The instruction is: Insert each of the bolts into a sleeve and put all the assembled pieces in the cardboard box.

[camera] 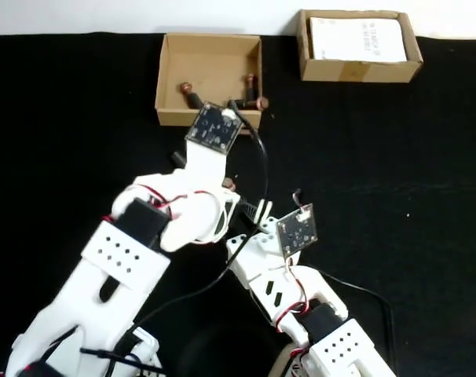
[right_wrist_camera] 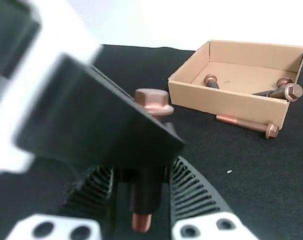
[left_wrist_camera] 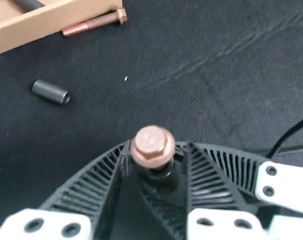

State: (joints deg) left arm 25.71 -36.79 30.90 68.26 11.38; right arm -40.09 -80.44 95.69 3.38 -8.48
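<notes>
While your two arms meet over the middle of the table (camera: 426, 196): you are at the joining step of one piece, with more to come.
Held bolt (left_wrist_camera: 151, 144): upright, copper head up, near of the cardboard box (camera: 214, 63) and apart from it. Its shank runs down through a dark sleeve (right_wrist_camera: 145, 192) and the threaded tip shows below, so you may judge this insertion as good as made.
Left end effector (left_wrist_camera: 156, 161): opening around the held bolt just under its head.
Right end effector (right_wrist_camera: 141, 180): at the sleeve's lower part; you cannot tell whether it presses or stands off.
Assembled pieces (camera: 192, 96): three in the cardboard box as far as you can count, one at its left, two at its right.
Loose bolt (right_wrist_camera: 246, 125): bare, lying on the table just beside the box's near wall.
Loose sleeve (left_wrist_camera: 50, 92): on the table near that bolt, apart from it.
Done: three boxed, a fourth joined.
To do: box the held piece, then pair the loose bolt with the loose sleeve and box that too.
Second box (camera: 360, 72): far right, holding a paper; no part in this.
</notes>
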